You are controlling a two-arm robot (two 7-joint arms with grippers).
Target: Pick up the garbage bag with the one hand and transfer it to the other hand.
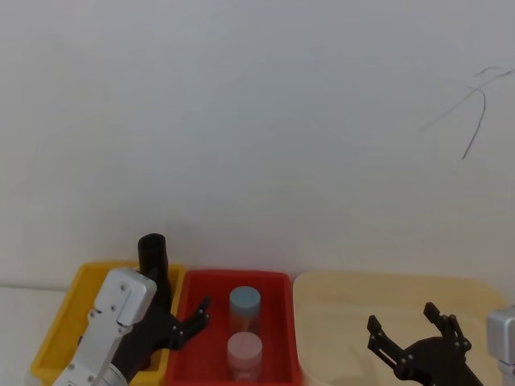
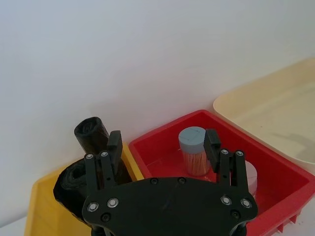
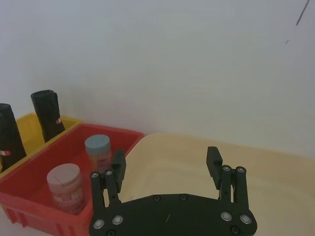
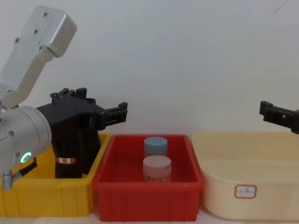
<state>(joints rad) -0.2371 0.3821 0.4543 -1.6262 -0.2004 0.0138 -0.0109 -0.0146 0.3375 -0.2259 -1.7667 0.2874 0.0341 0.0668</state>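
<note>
The garbage bag [image 4: 69,156], a black roll with a red-and-white band, stands upright in the yellow bin [image 4: 42,198]. A second black roll [image 3: 47,114] stands beside it, and its top [image 1: 152,251] pokes up behind my left arm. My left gripper [image 4: 122,113] hovers open just above the rolls, at the border between the yellow and red bins. In the left wrist view its fingers [image 2: 115,142] frame a roll [image 2: 91,132] and a jar. My right gripper [image 1: 402,318] hangs open and empty over the beige tub.
A red bin [image 1: 273,280] in the middle holds a blue-lidded jar [image 1: 245,305] and a pink-lidded jar [image 1: 244,351]. A wide beige tub [image 4: 245,191] sits to the right. A white wall rises close behind all three containers.
</note>
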